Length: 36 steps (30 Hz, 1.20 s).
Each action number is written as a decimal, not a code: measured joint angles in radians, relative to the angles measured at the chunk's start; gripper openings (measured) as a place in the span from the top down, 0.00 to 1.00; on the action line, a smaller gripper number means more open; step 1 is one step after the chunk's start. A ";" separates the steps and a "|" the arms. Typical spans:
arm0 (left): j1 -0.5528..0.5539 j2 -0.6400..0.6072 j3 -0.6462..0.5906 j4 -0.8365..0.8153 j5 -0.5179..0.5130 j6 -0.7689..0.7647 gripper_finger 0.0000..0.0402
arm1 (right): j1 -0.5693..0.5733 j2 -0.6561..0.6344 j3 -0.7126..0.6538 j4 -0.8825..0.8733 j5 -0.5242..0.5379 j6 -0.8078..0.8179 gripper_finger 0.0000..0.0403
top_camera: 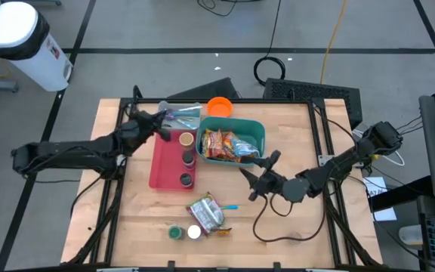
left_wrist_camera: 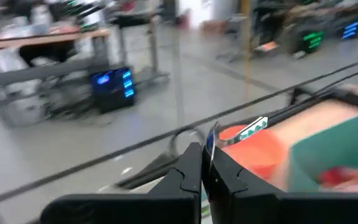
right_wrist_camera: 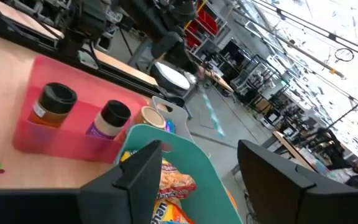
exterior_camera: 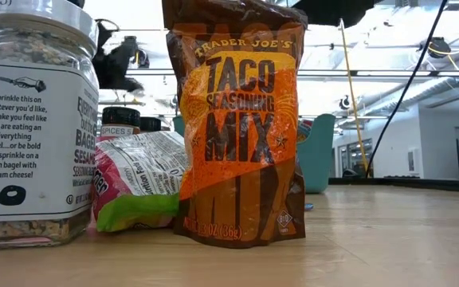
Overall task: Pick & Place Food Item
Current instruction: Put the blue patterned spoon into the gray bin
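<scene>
A teal bin [top_camera: 257, 134] at the table's middle holds several snack packets [top_camera: 229, 146]. My right gripper [top_camera: 252, 178] stands open just on the bin's near side, level, with nothing between its fingers [right_wrist_camera: 207, 180]. My left gripper [top_camera: 161, 121] is at the far end of the pink tray [top_camera: 162, 168], shut on a clear packet with green print [top_camera: 181, 115]. On the near part of the table stand a taco seasoning pouch [exterior_camera: 241, 119], a pink and green packet [exterior_camera: 138, 187] and a bagel seasoning jar [exterior_camera: 30, 119]. My left gripper pinches the clear packet by an edge [left_wrist_camera: 211, 138] between its two fingertips. The fingers come in about level from the table's left side. The rest of the packet [left_wrist_camera: 248, 129] sticks out past the fingers toward the orange bowl. Whether it rests on anything I cannot tell.
The pink tray carries three spice jars [top_camera: 186, 157]. An orange bowl [top_camera: 219, 106] sits behind the teal bin. Two jars, one the bagel seasoning, stand near the front edge. A black cable [top_camera: 278, 230] loops on the table under the right arm. Black frame rails [top_camera: 322, 132] run along both sides.
</scene>
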 joint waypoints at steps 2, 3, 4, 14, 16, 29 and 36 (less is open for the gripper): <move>0.013 -0.039 0.005 -0.105 -0.015 -0.032 0.99 | -0.004 0.000 0.000 0.000 0.002 0.000 0.51; 0.020 -0.054 0.007 -0.152 -0.014 -0.048 0.99 | -0.006 0.000 0.000 0.001 0.002 0.000 0.51; 0.027 -0.065 0.010 -0.192 -0.010 -0.062 0.99 | -0.007 0.000 0.000 0.001 0.002 0.000 0.51; 0.136 -0.062 0.025 -0.345 0.199 -0.129 0.99 | -0.020 0.000 0.000 0.002 -0.105 0.049 0.51; 0.158 -0.045 0.026 -0.344 0.248 -0.130 0.99 | -0.020 0.000 0.000 0.001 -0.103 0.052 0.51; 0.218 0.144 0.026 -0.271 0.312 -0.126 0.98 | -0.020 0.000 0.000 -0.006 -0.103 0.079 0.51; 0.223 0.177 0.026 -0.227 0.305 -0.117 0.95 | -0.020 0.000 0.000 -0.006 -0.104 0.079 0.51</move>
